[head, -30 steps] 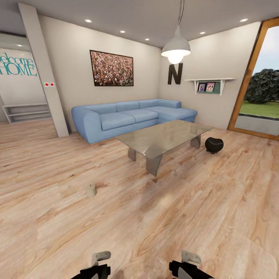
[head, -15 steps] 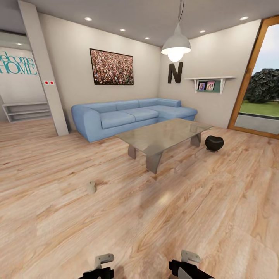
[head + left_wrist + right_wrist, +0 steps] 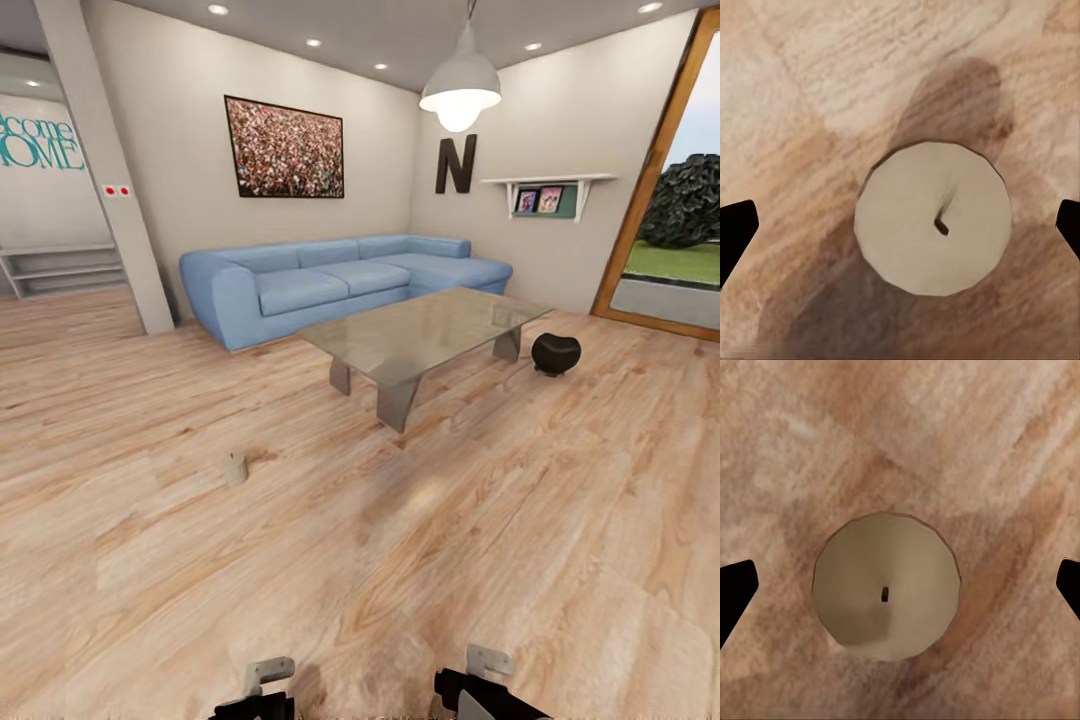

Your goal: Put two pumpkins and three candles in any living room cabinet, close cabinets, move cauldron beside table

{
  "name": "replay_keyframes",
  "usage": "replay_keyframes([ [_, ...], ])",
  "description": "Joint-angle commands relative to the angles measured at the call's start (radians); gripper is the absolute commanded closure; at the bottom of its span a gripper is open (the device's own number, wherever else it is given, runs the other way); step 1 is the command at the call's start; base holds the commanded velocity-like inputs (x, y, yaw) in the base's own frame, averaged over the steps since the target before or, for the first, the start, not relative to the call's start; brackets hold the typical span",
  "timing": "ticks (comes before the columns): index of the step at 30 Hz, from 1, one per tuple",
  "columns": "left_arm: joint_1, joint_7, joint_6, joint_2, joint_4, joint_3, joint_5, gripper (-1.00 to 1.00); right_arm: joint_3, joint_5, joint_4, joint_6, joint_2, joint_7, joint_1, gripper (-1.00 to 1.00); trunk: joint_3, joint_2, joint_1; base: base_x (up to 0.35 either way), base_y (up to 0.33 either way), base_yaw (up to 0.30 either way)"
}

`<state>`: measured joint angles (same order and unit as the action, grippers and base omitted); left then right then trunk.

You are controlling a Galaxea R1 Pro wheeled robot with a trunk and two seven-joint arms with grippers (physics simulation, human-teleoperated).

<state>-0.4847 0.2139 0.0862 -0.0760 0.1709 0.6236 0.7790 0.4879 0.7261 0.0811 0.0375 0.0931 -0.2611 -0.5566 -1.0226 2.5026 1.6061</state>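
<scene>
now camera tilted down, candle point(image 3: 235, 467) unmoved near table point(image 3: 420, 335), cauldron point(image 3: 555, 353) beside.

Wall lettering point(image 3: 40, 143) reads "…come HOME"; letter "N" point(image 3: 455, 165) hangs on wall.

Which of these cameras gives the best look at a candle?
The left wrist view: its candle sits large and centred, seen from above, bent wick clear. The right wrist view shows another candle nearly as well. The head view shows a third candle as a tiny stub on the floor.
</scene>
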Motion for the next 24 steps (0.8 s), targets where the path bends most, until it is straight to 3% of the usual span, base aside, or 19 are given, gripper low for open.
replay_keyframes([
  [1, 0.000, 0.007, 0.004, 0.000, 0.002, 0.008, 0.006, -1.00, 0.009, 0.006, 0.002, 0.004, 0.000, -0.006, 0.000, -1.00, -0.005, 0.001, 0.000, 0.000, 0.000, 0.000],
  [7, 0.000, 0.007, 0.004, 0.000, 0.002, 0.008, 0.006, -1.00, 0.009, 0.001, 0.001, -0.020, 0.000, 0.016, 0.000, -1.00, -0.013, 0.001, 0.001, 0.000, 0.000, 0.000],
  [13, 0.000, 0.007, 0.004, -0.001, 0.002, 0.008, 0.006, -1.00, 0.008, -0.063, -0.003, -0.046, 0.001, 0.048, 0.000, -1.00, -0.024, 0.002, 0.002, 0.000, 0.000, 0.000],
  [17, 0.000, 0.007, 0.004, -0.001, 0.002, 0.008, 0.006, -1.00, 0.008, -0.070, -0.003, -0.053, 0.001, 0.050, 0.000, -1.00, -0.040, 0.003, 0.004, 0.000, 0.000, 0.000],
  [24, 0.000, 0.006, 0.003, -0.001, 0.002, 0.008, 0.006, -1.00, 0.008, -0.071, -0.003, -0.056, 0.001, 0.051, 0.000, -1.00, -0.040, 0.003, 0.004, 0.000, 0.000, 0.000],
])
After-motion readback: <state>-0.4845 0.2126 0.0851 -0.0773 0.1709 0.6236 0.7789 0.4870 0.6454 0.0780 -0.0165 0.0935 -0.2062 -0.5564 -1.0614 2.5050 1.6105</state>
